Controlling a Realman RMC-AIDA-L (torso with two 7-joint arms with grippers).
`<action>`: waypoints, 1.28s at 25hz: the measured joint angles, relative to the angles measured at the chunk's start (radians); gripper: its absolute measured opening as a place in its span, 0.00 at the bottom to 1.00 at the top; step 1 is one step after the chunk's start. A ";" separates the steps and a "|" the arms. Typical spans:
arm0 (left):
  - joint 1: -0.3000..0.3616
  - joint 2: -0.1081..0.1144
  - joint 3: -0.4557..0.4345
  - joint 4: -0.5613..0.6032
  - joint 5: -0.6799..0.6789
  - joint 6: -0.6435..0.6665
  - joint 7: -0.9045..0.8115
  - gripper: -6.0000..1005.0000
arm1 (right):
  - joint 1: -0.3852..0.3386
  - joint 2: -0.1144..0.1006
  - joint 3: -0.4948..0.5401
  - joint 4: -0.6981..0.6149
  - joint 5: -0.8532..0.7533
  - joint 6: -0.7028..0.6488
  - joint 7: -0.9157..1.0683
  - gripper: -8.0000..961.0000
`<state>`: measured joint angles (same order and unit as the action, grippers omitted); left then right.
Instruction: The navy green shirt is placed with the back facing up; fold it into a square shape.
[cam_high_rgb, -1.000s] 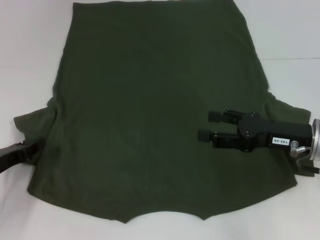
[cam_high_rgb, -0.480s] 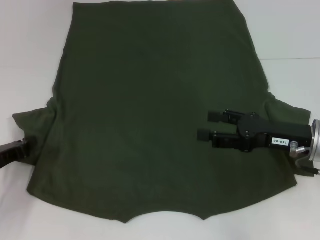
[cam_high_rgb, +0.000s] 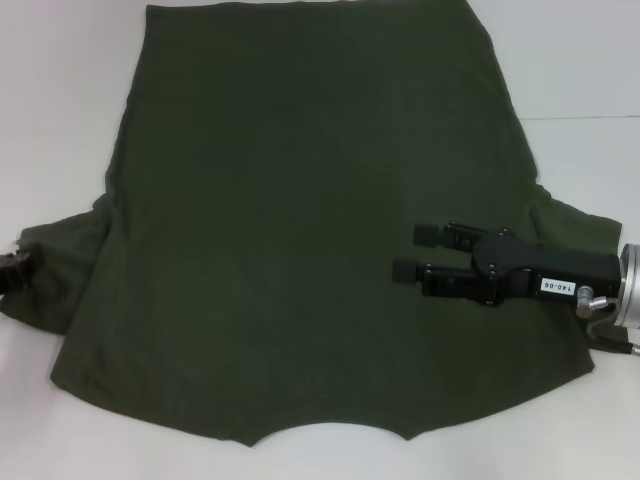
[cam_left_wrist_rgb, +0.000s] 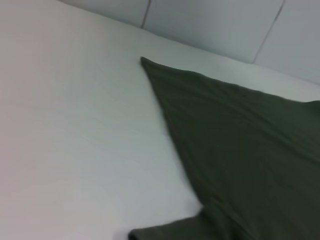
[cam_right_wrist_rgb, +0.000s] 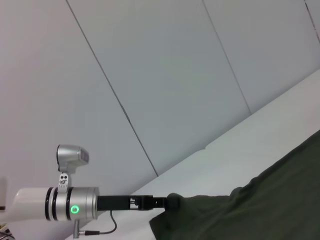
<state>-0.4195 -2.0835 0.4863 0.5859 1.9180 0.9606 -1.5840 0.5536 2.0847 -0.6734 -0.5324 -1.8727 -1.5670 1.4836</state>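
At the left edge of the head view, the left gripper (cam_high_rgb: 14, 268) meets the sleeve tip of the navy green shirt (cam_high_rgb: 300, 220); I cannot tell how its fingers stand. The shirt lies flat across the white table (cam_high_rgb: 580, 60), filling mid-frame. At right, the right gripper (cam_high_rgb: 415, 251) hangs above the cloth, fingers apart, holding nothing.

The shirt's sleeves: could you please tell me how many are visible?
2: one sleeve lies at the left gripper; the other sleeve lies partly under the right gripper.
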 joint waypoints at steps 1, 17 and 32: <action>-0.005 0.003 0.000 0.003 0.007 -0.016 0.002 0.02 | -0.001 0.000 0.000 0.001 0.000 0.000 0.000 0.93; -0.025 0.010 -0.002 0.056 0.022 -0.127 0.026 0.02 | -0.011 0.000 0.000 0.003 0.003 0.000 0.001 0.93; -0.051 0.000 0.000 0.071 0.020 -0.197 0.080 0.02 | -0.012 0.000 0.000 0.005 0.010 0.001 -0.002 0.93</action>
<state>-0.4701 -2.0837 0.4861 0.6574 1.9378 0.7632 -1.5041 0.5418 2.0846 -0.6734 -0.5276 -1.8626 -1.5661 1.4813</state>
